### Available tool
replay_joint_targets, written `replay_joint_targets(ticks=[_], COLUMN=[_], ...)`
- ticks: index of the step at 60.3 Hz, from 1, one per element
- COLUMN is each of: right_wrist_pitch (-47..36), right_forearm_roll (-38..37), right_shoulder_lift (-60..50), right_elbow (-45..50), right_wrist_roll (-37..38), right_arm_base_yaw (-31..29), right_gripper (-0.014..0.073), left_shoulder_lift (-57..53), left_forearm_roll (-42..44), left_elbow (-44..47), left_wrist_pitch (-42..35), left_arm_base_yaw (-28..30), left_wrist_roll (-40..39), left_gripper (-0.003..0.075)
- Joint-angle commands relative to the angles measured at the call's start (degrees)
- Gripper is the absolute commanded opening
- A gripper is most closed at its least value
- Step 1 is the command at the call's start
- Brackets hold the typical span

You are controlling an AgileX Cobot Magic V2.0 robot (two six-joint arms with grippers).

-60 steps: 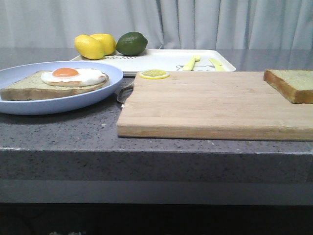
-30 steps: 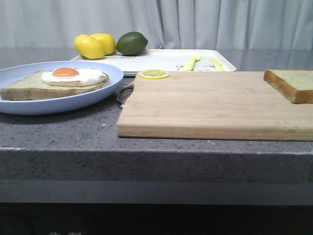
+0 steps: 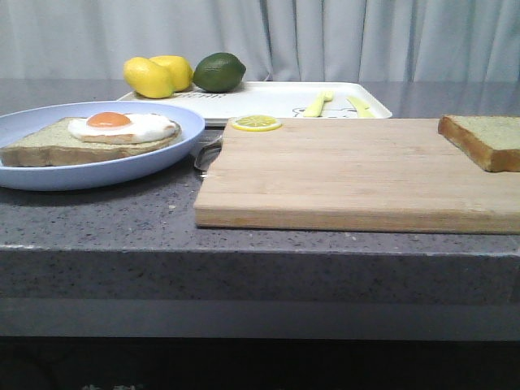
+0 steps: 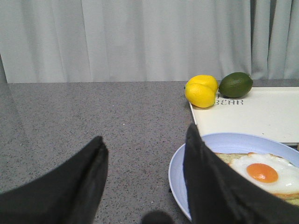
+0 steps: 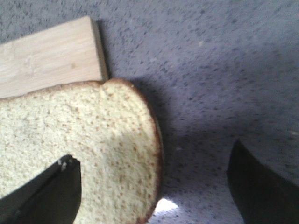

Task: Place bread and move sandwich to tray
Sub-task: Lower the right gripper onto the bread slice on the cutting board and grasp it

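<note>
The bread lies at the right end of the cutting board, partly over its edge. In the right wrist view the bread fills the lower left; my right gripper is open above it, one finger over the slice, the other over the counter. The light-blue plate at the left holds a bread slice with a fried egg. My left gripper is open, just beside the plate's rim. The white tray lies behind the board. Neither gripper shows in the front view.
Two lemons and a lime sit at the tray's back left corner. A lemon slice lies on the board's back corner. Yellow cutlery shapes lie on the tray. A grey curtain hangs behind.
</note>
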Motion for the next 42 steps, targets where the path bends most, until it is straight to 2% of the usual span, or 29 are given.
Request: replay_joint_targets(ticks=[1, 15, 27, 32, 42], right_wrist_pitch=[-1.85, -0.85, 0.02, 0.12, 0.38], right_forearm_roll=[6.55, 17.89, 19.61, 19.61, 19.92], right_shoulder_lift=[0.76, 5.25, 7.26, 7.26, 7.26], right_elbow=[-1.96, -1.96, -1.96, -1.96, -1.96], right_wrist_roll=[-4.93, -13.60, -13.96, -14.14, -14.14], right_arm_base_yaw=[-1.48, -2.22, -2.22, -2.22, -2.22], right_gripper=[0.0640, 0.0640, 0.0619, 0.0524, 0.0095], left_shoulder_lift=[0.62, 0.62, 0.62, 0.62, 0.62], left_forearm_roll=[-0.36, -0.36, -0.36, -0.36, -0.36], left_elbow=[-1.99, -1.99, -1.99, -1.99, -1.99], left_wrist_pitch=[-4.99, -4.99, -4.99, -4.99, -5.10], left_arm_base_yaw=[-0.07, -0.07, -0.07, -0.07, -0.07], left_wrist_roll=[-0.41, -0.41, -0.41, -0.41, -0.41], left_gripper=[0.0330, 0.0272, 0.0220, 0.0200, 0.0165])
